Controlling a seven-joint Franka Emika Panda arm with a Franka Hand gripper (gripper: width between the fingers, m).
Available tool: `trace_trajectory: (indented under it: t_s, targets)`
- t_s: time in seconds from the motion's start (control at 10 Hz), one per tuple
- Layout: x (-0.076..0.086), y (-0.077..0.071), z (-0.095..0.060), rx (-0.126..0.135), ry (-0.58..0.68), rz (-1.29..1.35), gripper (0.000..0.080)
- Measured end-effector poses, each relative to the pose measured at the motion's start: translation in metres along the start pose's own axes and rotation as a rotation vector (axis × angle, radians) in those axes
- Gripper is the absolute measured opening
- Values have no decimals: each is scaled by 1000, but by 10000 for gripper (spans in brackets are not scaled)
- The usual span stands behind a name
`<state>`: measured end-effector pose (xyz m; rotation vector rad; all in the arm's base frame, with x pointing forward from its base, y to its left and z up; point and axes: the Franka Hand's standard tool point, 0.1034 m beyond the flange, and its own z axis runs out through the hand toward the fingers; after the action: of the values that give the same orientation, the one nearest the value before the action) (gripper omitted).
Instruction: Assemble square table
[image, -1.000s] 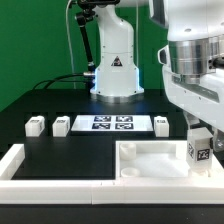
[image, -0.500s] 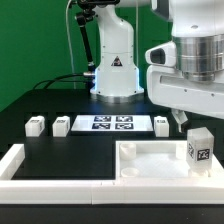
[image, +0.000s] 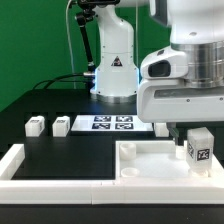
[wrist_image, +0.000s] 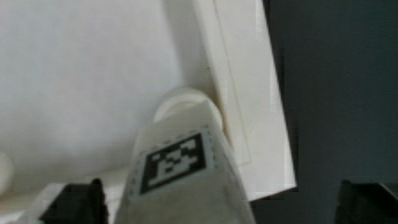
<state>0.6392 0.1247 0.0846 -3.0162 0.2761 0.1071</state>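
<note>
The white square tabletop (image: 150, 162) lies at the front, on the exterior view's right. One white leg (image: 200, 147) with a tag stands upright in its right corner socket. My gripper (image: 184, 138) hangs around that leg, open and holding nothing. In the wrist view the tagged leg (wrist_image: 185, 160) stands on the tabletop (wrist_image: 89, 70), and my gripper (wrist_image: 222, 205) shows a dark fingertip (wrist_image: 79, 203) on either side of it, well apart. Two loose legs (image: 36, 126) (image: 62, 125) lie at the back left.
The marker board (image: 108, 124) lies behind the tabletop, before the robot base (image: 115, 70). A long white low wall (image: 22, 166) frames the front and left. A green backdrop stands behind. The arm's hand hides the table's back right.
The gripper has let go of the upright leg and turned in place. The leg stays standing in the corner socket.
</note>
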Motion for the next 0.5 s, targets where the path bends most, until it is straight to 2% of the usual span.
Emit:
trace_trajectory:
  t_s: [0.2,0.4,0.5]
  targets:
    - [0,1,1,2,-1,-103,649]
    - [-1,0,1,4,-2,-43,381]
    - [0,1,1,1,-1,12,381]
